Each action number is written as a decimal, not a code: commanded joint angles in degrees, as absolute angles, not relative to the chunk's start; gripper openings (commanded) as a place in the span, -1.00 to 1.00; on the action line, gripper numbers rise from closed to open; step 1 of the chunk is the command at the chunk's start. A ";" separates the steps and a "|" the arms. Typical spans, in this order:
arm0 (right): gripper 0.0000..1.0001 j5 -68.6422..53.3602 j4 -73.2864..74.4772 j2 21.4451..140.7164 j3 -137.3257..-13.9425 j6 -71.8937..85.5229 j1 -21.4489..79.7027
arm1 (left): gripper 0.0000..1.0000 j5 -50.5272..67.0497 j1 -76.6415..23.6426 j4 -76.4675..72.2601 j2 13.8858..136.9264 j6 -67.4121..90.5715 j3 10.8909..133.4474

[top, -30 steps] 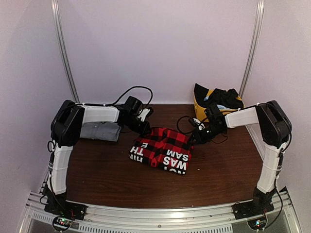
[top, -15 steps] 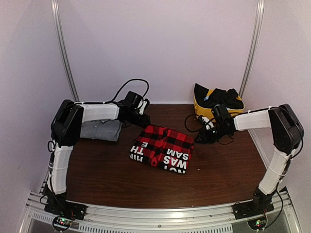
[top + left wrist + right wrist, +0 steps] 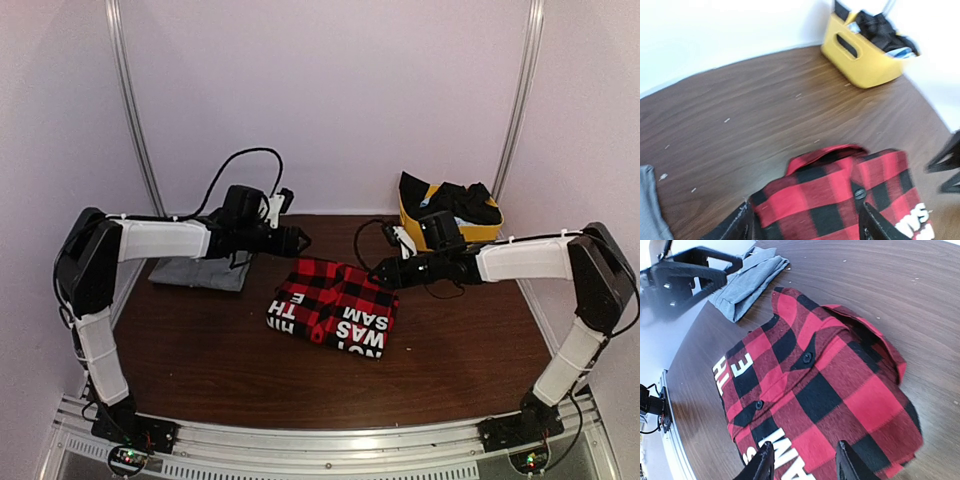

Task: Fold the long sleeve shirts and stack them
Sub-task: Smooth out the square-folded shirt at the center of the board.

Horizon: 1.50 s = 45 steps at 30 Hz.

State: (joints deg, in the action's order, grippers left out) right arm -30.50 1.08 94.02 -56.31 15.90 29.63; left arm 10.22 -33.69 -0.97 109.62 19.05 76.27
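Observation:
The red-and-black checked flannel shirt lies folded mid-table, white lettering on its near part. It also takes up the lower part of the left wrist view and fills the right wrist view. The folded grey shirt rests at the far left. My left gripper hovers just beyond the flannel's far left corner, jaws wide apart and empty. My right gripper hangs over the flannel's far right corner, open with nothing held.
A yellow bin with dark clothes in it stands at the back right. Black cables trail behind both wrists. White walls close in the table at the back and both sides.
Both grippers have opened and lifted off the flannel's far corners. The left arm has stretched out from further left. The flannel has stayed where it was.

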 commanded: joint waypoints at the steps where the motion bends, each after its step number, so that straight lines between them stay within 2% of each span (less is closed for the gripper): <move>1: -0.15 -36.17 -10.47 99.90 -56.94 21.49 30.41 | 0.47 23.81 -33.36 -10.90 111.63 22.82 75.27; 8: -0.20 -37.01 -20.90 108.00 -55.58 28.41 30.09 | 0.40 30.02 -33.40 -14.77 121.51 27.84 79.67; 17: -0.23 -29.73 -26.06 109.63 -46.61 36.21 28.36 | 0.28 25.33 -33.40 -13.07 132.30 31.27 86.07; 27: -0.23 -26.72 -29.16 105.29 -38.69 37.90 28.34 | 0.35 26.27 -33.40 -16.48 130.40 30.36 83.29; 30: -0.10 -24.55 -27.02 99.76 -36.93 35.08 28.39 | 0.39 24.98 -33.40 -17.87 125.99 28.42 79.99; 32: 0.24 -22.71 -22.70 95.52 -37.14 31.89 28.34 | 0.43 23.67 -33.40 -18.48 122.51 26.48 77.54; 35: 0.54 -19.97 -13.50 90.23 -39.37 27.00 28.26 | 0.47 21.10 -33.40 -19.09 116.50 24.89 73.49; 39: 0.73 -17.80 -6.41 87.66 -43.87 22.47 27.75 | 0.50 19.89 -33.69 -21.31 110.40 25.06 66.49; 45: 0.79 -17.24 1.20 94.35 -56.15 15.91 27.19 | 0.51 17.51 -36.05 -23.37 103.09 25.75 57.38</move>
